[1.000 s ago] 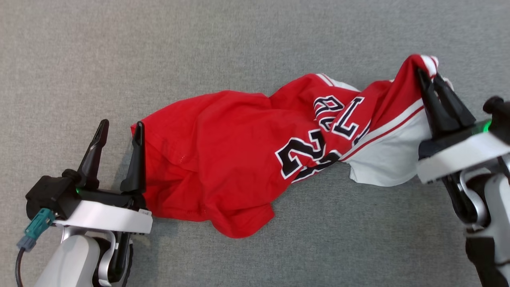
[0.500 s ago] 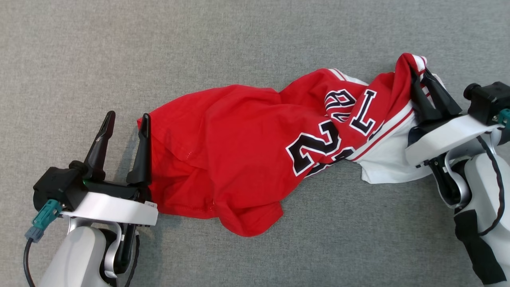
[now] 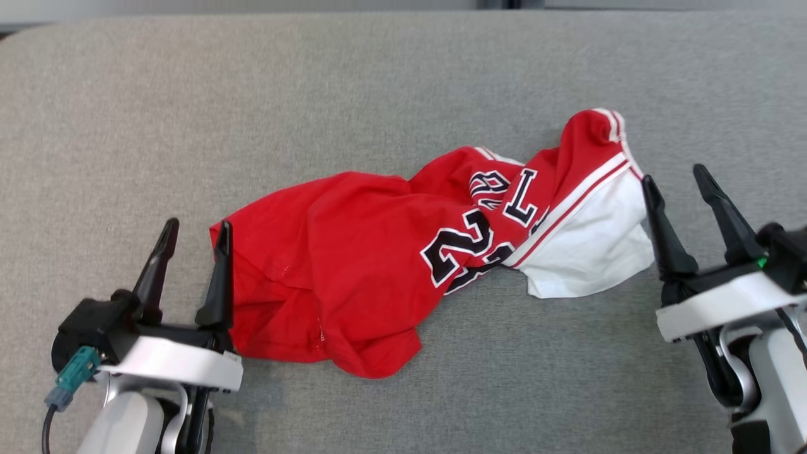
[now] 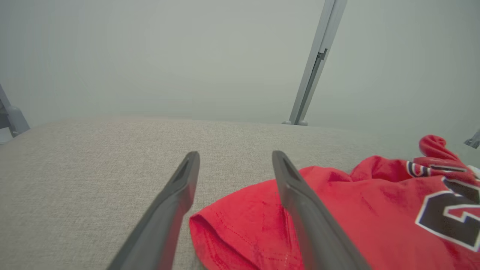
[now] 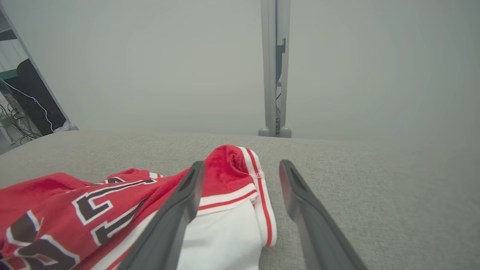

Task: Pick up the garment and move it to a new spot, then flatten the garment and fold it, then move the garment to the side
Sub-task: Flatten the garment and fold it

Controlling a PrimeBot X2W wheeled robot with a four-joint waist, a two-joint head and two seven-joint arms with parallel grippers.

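The garment [image 3: 353, 271] is a red jersey with black-and-white lettering and a white panel at its right end, lying crumpled across the grey padded surface [image 3: 378, 82]. At the jersey's left edge my left gripper [image 3: 194, 229] stands open, its right finger above the red hem [image 4: 232, 232]. My right gripper [image 3: 676, 171] is open just right of the white panel, holding nothing. In the right wrist view the white-and-red striped edge [image 5: 258, 202] lies between and ahead of my right gripper's [image 5: 240, 167] fingers. The left gripper [image 4: 234, 157] points over bare fabric.
The grey surface's far edge [image 3: 252, 16] runs along the top of the head view. Beyond it stand a grey upright post [image 5: 275, 67] and a slanted one [image 4: 313, 63]. Dark equipment with cables [image 5: 26, 101] sits off the far left in the right wrist view.
My right gripper has opened and let go of the jersey's right end, which dropped onto the surface, and has drawn back to the right. The head camera has shifted, bringing the far edge into view.
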